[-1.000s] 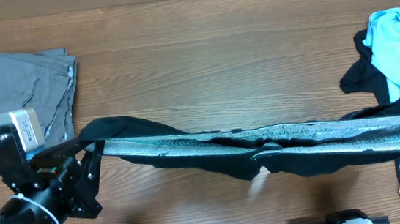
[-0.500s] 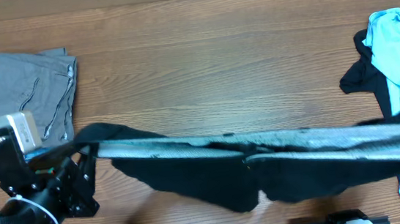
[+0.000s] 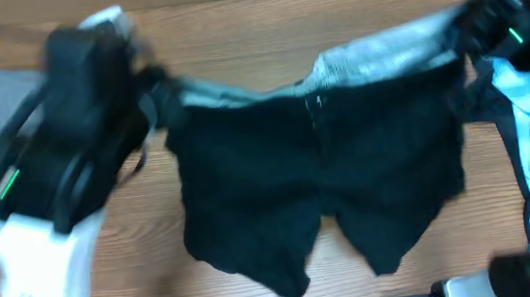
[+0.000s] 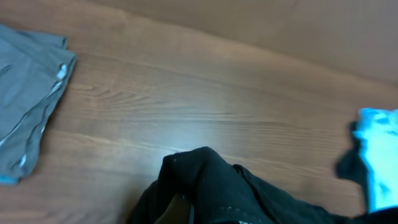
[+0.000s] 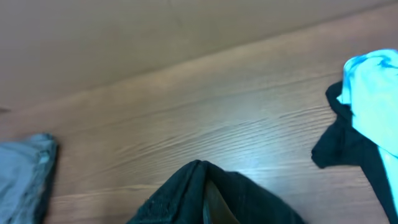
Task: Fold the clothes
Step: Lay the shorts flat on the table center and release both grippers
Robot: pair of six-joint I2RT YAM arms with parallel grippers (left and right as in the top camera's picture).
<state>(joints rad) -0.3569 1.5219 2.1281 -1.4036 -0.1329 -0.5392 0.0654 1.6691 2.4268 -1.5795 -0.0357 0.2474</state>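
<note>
Left fingers (image 3: 147, 90) at ten o'clock, right fingers (image 3: 475, 19) at two, clamped tight on black shorts (image 3: 317, 182), stretch them flat for folding

Overhead: straight down on the table (image 3: 235, 44), full width. Both wrist cams sit high, close behind the black garment (image 4: 211, 186), facing far; both catch the grey piece (image 4: 25, 93) left and the blue T-shirt (image 5: 373, 87) right.
</note>
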